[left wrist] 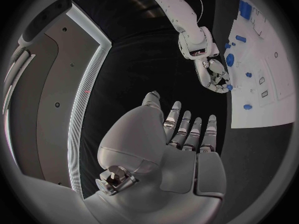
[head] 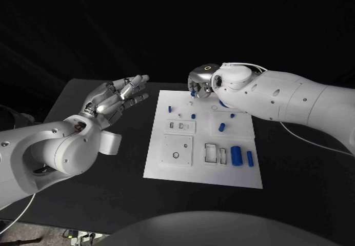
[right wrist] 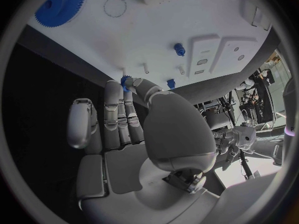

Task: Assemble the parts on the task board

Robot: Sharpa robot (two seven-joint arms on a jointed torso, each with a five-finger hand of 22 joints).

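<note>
A: Well, in the head view, where is everything?

B: The white task board [head: 203, 148] lies mid-frame on the black worktop [head: 96, 154]. The left hand [head: 118, 97] hovers at upper left, off the board's left edge, fingers stretched apart and holding nothing. The right hand [head: 201, 82] is at the board's top edge, fingers curled down over a small blue part [head: 194, 94].

A: And the other parts?

B: Two long blue cylinders [head: 237, 155] stand in the board's lower right.

A: The left wrist view?

B: Its own hand [left wrist: 177, 139] fills the lower middle, open-palmed and empty. The right hand [left wrist: 215, 74] hangs at upper right over the board [left wrist: 261, 104], a blue piece [left wrist: 229, 87] at its fingertips.

A: The right wrist view?

B: Thumb and a finger of that hand [right wrist: 149, 134] pinch the small blue part [right wrist: 127, 80] at the board's [right wrist: 187, 20] edge. A blue gear [right wrist: 61, 5] lies at upper left.
</note>
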